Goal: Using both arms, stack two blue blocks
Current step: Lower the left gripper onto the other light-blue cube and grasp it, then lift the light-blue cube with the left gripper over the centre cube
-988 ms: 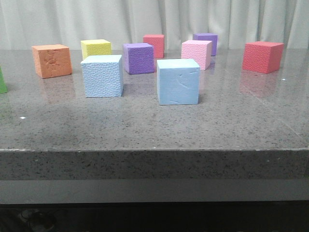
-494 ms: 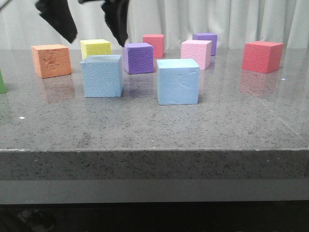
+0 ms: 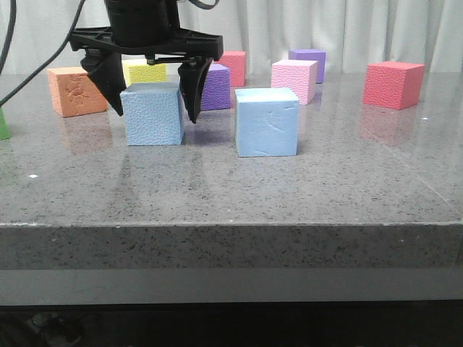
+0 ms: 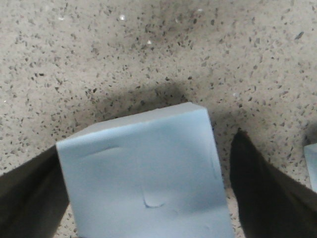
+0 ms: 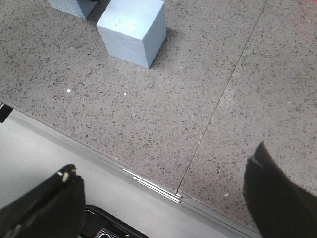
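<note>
Two sky-blue blocks stand on the grey stone table. The left blue block [image 3: 152, 116] sits between the black fingers of my left gripper [image 3: 154, 114], which is open and lowered around it. In the left wrist view the block [image 4: 143, 183] fills the space between the fingers [image 4: 267, 198]; one finger is at its side and a small gap shows at the other. The right blue block [image 3: 266, 123], with small dents, stands free beside it. My right gripper [image 5: 163, 198] is open and empty over the table's front edge, and its view shows the right block [image 5: 131, 29] farther off.
Other cubes stand behind: orange [image 3: 77, 90], yellow [image 3: 143, 71], purple [image 3: 211, 87], red [image 3: 233, 65], pink [image 3: 294, 79], a second purple [image 3: 307, 61] and a red one at the right [image 3: 393, 84]. A green piece [image 3: 3, 123] shows at the left edge.
My left gripper has come down from above into view and now straddles the left blue block. The blocks have not moved.
</note>
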Controlling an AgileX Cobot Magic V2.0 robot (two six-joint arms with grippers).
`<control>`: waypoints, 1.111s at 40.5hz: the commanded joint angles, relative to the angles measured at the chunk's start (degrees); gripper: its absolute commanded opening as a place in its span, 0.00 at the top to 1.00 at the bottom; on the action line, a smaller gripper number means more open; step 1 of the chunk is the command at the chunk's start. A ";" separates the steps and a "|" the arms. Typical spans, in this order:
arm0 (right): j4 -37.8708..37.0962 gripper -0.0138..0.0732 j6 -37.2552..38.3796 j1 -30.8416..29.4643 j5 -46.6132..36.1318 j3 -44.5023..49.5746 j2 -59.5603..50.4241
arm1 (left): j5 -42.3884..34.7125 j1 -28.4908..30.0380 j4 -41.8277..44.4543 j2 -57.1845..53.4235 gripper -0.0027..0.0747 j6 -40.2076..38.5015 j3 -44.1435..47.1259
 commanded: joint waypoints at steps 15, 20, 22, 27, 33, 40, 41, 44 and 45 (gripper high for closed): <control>-0.30 0.09 -0.18 -0.23 -2.95 -1.30 -0.24 | 0.85 -0.44 0.02 -4.92 0.49 6.88 -4.57; -0.30 0.09 -0.18 -0.23 -2.95 -1.30 -0.24 | 4.16 -0.57 -2.65 -5.28 0.49 17.28 -9.09; -0.30 0.09 -0.18 -0.23 -2.95 -1.30 -0.24 | 5.61 -0.57 -5.16 -5.28 0.49 23.83 -11.42; -0.30 0.09 -0.18 -0.23 -2.95 -1.30 -0.24 | 6.86 -0.57 -12.07 -5.28 0.49 38.85 -15.76; -0.30 0.09 -0.18 -0.23 -2.95 -1.30 -0.24 | 6.73 -1.21 -18.85 -5.28 0.49 54.46 -17.68; -0.30 0.09 -0.18 -0.23 -2.95 -1.30 -0.24 | 6.49 -3.64 -20.23 -5.18 0.49 65.20 -17.68; -0.30 0.09 -0.18 -0.23 -2.95 -1.30 -0.24 | 6.49 -4.08 -20.23 -5.18 0.49 66.39 -17.68; -0.30 0.09 -0.18 -0.23 -2.95 -1.30 -0.24 | 6.31 -5.23 -20.23 -5.18 0.49 68.57 -17.68; -0.30 0.09 -0.18 -0.23 -2.95 -1.30 -0.24 | 6.31 -5.55 -20.23 -5.18 0.49 69.23 -17.68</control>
